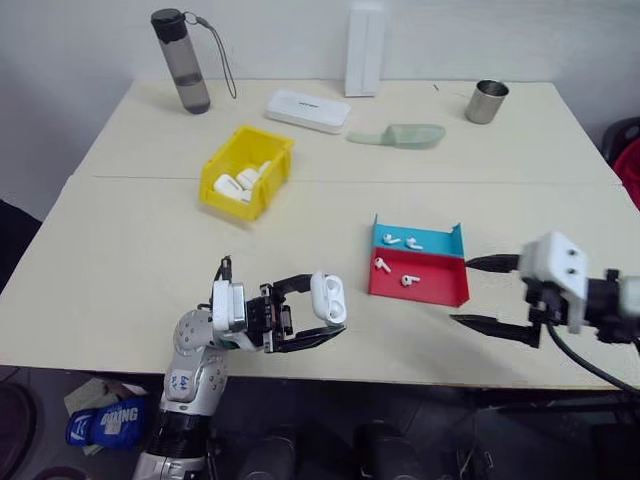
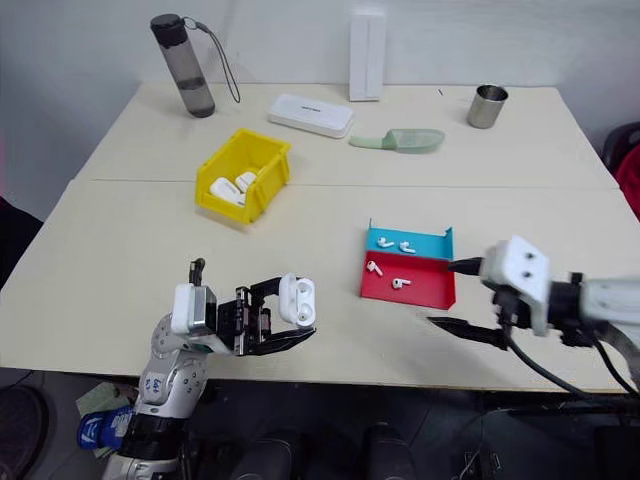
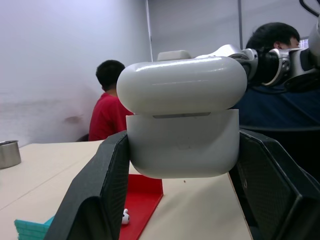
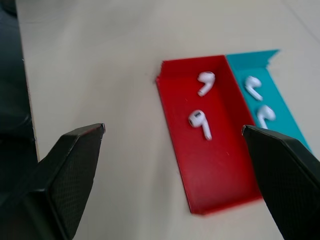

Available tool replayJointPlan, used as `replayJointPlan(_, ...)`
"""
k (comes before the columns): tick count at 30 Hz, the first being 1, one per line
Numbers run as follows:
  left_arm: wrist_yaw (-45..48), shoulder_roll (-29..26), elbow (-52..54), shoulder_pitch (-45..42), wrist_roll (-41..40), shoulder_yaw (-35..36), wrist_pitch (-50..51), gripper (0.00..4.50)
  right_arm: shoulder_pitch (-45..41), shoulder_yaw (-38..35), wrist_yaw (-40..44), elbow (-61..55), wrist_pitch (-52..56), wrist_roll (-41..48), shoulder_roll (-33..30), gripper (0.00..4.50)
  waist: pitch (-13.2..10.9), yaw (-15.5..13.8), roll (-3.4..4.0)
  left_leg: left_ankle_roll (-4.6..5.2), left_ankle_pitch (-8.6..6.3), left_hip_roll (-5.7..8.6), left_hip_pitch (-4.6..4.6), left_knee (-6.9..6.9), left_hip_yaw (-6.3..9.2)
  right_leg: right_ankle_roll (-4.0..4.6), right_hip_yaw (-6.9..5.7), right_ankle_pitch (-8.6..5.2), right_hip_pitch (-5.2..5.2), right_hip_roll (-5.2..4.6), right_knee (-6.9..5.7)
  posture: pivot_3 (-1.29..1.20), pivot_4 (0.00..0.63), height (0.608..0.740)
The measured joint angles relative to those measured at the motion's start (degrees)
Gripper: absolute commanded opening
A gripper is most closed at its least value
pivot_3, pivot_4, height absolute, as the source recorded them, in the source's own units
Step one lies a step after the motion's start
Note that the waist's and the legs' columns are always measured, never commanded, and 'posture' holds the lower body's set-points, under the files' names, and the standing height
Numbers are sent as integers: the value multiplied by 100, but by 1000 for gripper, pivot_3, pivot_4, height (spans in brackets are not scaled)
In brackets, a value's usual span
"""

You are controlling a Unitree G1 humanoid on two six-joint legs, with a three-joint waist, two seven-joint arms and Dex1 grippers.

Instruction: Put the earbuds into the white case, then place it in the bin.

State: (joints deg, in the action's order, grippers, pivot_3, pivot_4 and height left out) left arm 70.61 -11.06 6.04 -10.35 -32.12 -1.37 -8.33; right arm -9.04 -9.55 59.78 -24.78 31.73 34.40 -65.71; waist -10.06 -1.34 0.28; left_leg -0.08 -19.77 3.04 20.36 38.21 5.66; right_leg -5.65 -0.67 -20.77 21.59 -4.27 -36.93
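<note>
The yellow bin (image 1: 247, 170) holds white cases too small to count. The red-and-blue tray (image 4: 218, 172) hides its far corner behind 1 black finger (image 4: 285, 170).

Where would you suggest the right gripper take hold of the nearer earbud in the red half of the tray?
Probably from above, closing across the bulb of the earbud. It lies flat on the red tray floor with its stem pointing to the right, and the other red-side earbud lies well apart. The right gripper is open, so it could likely drop straight over it.
</note>
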Motion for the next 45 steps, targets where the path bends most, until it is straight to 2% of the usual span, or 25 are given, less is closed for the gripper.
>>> replayJointPlan(1,-9,14,6,-14,-9,-21,-1,2761,-266,254,36,-41,192,-5,-42,4500,0,-33,0,0,0,1,6,1,8,0,-6,0,1,-2,7,0,150,740)
replayJointPlan(3,-57,-2,10,25,-34,-21,-15,2761,-1357,1302,110,-43,767,-382,-49,4500,-1,-17,-2,0,-1,3,11,5,9,0,-6,0,3,-5,14,0,150,740)
replayJointPlan(7,-121,-44,-2,77,-28,-28,-52,2761,-2556,2622,98,162,1448,-1263,160,4500,-2,-17,-4,0,-1,5,19,3,12,0,-7,0,10,-7,18,0,150,740)
replayJointPlan(10,-184,-128,15,142,-31,-16,-44,2761,-3273,3443,164,532,1596,-1968,444,3861,-2,-4,-4,0,-1,7,28,-2,9,0,-6,0,30,-8,6,0,150,740)
replayJointPlan(12,-230,-165,25,179,-32,-10,-42,2761,-3567,3717,290,698,1625,-2243,556,3143,-1,-5,-4,-1,0,7,40,0,10,-1,-7,0,47,-8,-6,0,150,740)
replayJointPlan(14,-251,-226,46,197,-37,6,-39,2761,-3763,3861,388,828,1626,-2429,671,2473,0,-3,-5,-2,0,7,86,16,8,-2,-7,2,91,-9,-25,0,150,740)
replayJointPlan(18,-345,-325,221,299,-41,16,14,2761,-4000,4100,605,1249,1417,-2795,1006,2473,-1,4,-5,-2,0,14,94,26,8,-2,-7,2,105,-16,-49,0,150,740)
replayJointPlan(23,-458,-360,423,427,-58,5,106,2761,-4125,4286,940,1527,1178,-3120,1134,2473,0,5,-5,-2,0,15,94,34,8,-2,-6,2,103,-16,-51,0,150,740)
replayJointPlan(45,-828,-546,705,620,-56,-190,209,2761,-4243,4325,1466,2584,309,-4146,1801,2473,0,21,-5,-2,0,16,94,44,8,-2,-6,2,102,-16,-57,0,150,740)
